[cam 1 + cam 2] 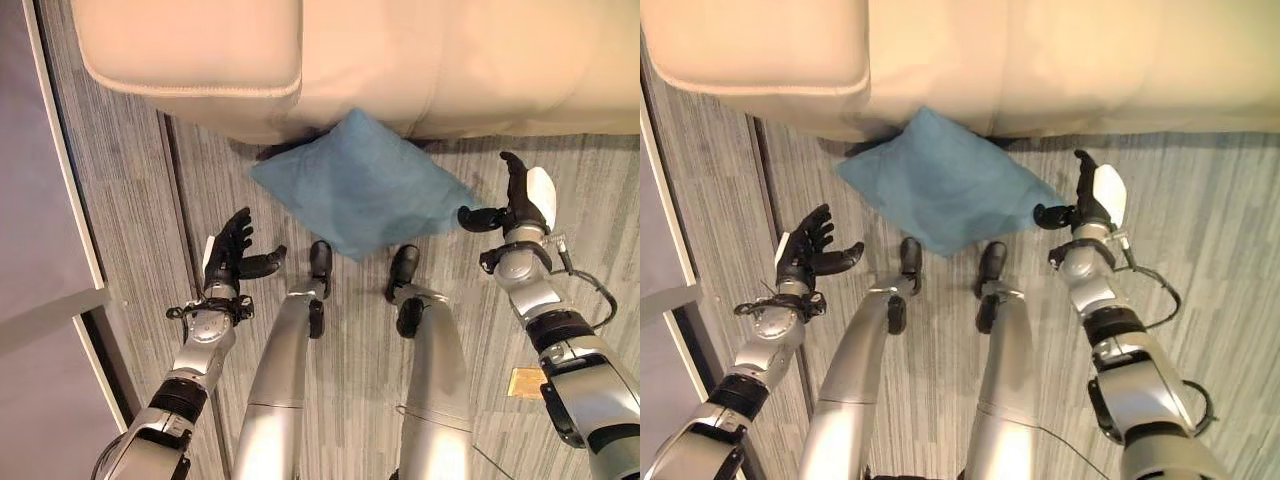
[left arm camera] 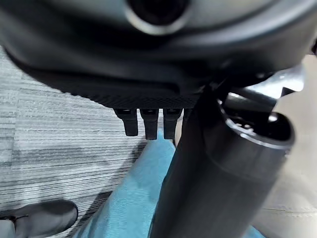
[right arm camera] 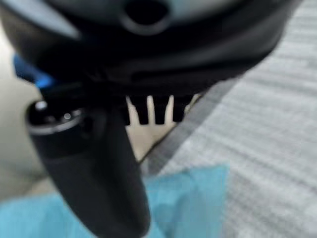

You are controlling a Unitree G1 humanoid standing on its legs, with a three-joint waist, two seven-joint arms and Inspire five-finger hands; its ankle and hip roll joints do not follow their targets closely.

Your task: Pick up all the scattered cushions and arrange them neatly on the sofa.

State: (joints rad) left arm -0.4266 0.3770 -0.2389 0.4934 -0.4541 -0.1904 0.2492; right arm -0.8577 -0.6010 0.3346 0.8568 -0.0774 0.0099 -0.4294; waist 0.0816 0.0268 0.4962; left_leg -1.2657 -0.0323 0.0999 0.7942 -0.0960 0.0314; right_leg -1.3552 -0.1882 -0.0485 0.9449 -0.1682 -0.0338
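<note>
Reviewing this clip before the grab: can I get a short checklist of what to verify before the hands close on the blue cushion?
1. Blue cushion on the floor, leaning at the sofa base: ok.
2. Left hand open, fingers relaxed: ok.
3. Right hand open, thumb toward the cushion: ok.
4. Hands on both sides of the cushion: ok, though the left hand sits apart from its edge.
5. Right hand touching the cushion corner: cannot tell.
6. Sofa seat bare where visible for placing: ok.
</note>
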